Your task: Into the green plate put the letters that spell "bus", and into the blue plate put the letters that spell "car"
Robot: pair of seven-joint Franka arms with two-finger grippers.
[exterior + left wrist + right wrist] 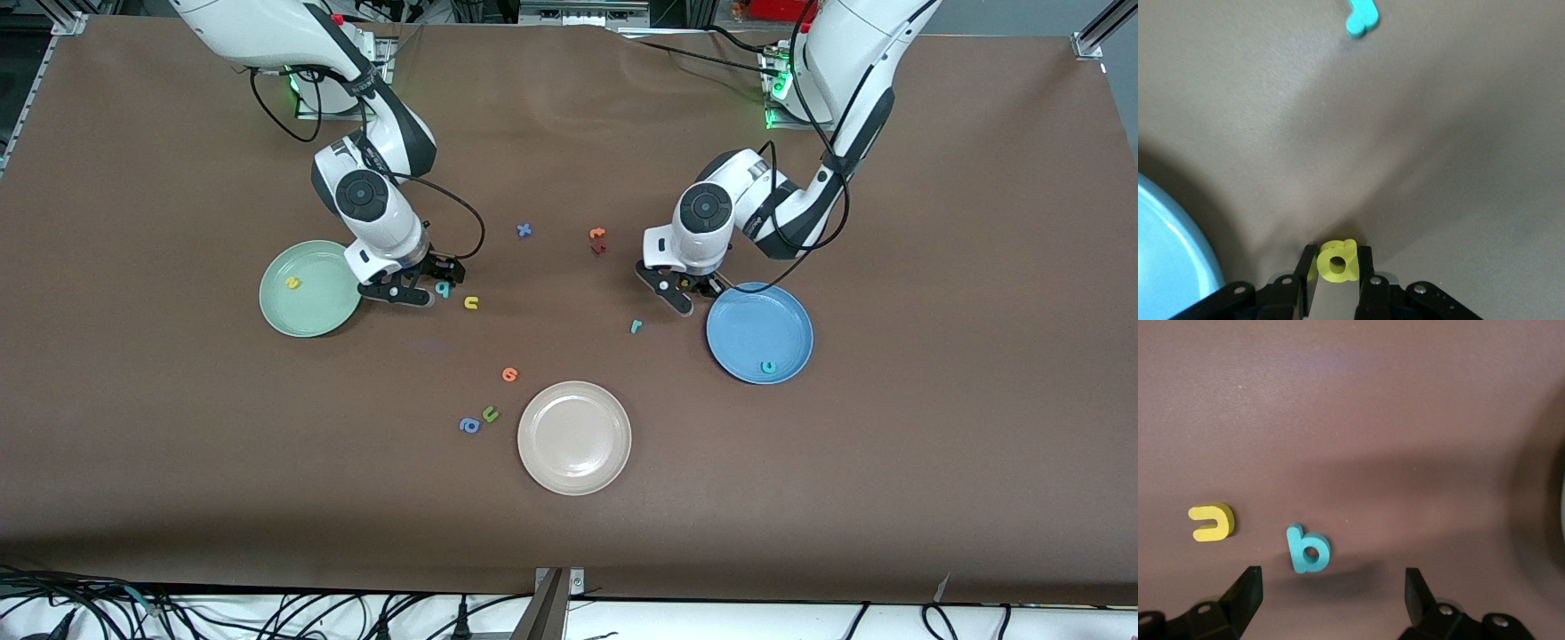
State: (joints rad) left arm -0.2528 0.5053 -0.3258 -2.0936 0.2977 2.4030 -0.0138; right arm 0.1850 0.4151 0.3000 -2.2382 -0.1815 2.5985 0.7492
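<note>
Your left gripper (1337,267) was low at the table beside the blue plate (787,311), on the plate's side toward the robots' bases, fingers (1368,267) pinched on the yellow "a" (1338,260). The teal "c" (767,366) lay in the blue plate near its rim nearest the front camera. The teal "r" (636,326) sat on the table nearby, toward the right arm's end from that plate.

Your right gripper (1331,587) was down by the green plate (302,311), jaws spread wide, nothing held. The teal "b" (1307,549) lay on the table between its fingers, apart from both. The yellow "u" (1211,521) lay just beside the "b". The yellow "s" (292,284) was in the green plate.

You had a beige plate (574,437) nearest the front camera, with the orange rounded letter (509,374), green "u" (490,413) and blue "a" (469,426) near it.
</note>
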